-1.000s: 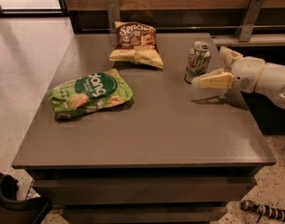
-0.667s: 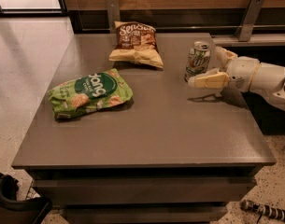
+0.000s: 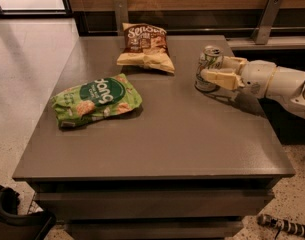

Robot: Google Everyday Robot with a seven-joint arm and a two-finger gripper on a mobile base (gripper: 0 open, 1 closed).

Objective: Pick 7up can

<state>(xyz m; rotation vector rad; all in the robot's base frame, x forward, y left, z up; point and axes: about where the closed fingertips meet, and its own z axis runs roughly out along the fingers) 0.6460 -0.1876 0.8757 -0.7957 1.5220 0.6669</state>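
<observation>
The 7up can (image 3: 207, 59), white and silver with green markings, stands on the grey table (image 3: 192, 134) near its right edge. My gripper (image 3: 215, 69) reaches in from the right at the end of a white arm (image 3: 272, 81). Its cream fingers (image 3: 219, 77) sit on either side of the can, the near one lying across the can's lower front, the far one behind it. The jaws are closing on the can, which still rests on the table.
A green chip bag (image 3: 96, 100) lies at the table's left middle. A brown chip bag (image 3: 145, 46) lies at the back centre. A wooden wall with metal brackets (image 3: 264, 19) runs behind the table. The floor drops off to the left and front.
My gripper has moved left towards the can, and its fingers have narrowed around it. The can has shifted slightly left and towards the front; both bags have stayed in place.
</observation>
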